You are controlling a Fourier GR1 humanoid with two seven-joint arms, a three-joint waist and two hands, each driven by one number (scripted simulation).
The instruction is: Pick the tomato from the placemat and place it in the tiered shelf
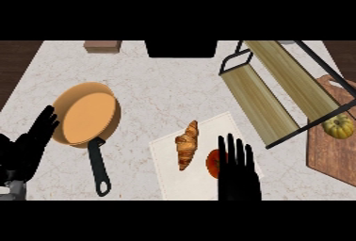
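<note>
Where right hand (238,172) hovers, tomato (214,163) half hidden — fingers straight.

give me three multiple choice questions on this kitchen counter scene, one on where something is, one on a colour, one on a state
1. Where does the croissant lie?
A. in the pan
B. on the placemat
C. on the tiered shelf

2. What colour is the pan inside?
A. orange
B. blue
C. white

3. What is the right robot hand doing?
A. curled round the croissant
B. resting on the cutting board
C. open, fingers straight, over the tomato

Answers: 
1 B, the croissant sits on the white mat beside the tomato. 
2 A, the pan's dish is orange. 
3 C, its straight fingers partly cover the tomato and grip nothing.
</note>
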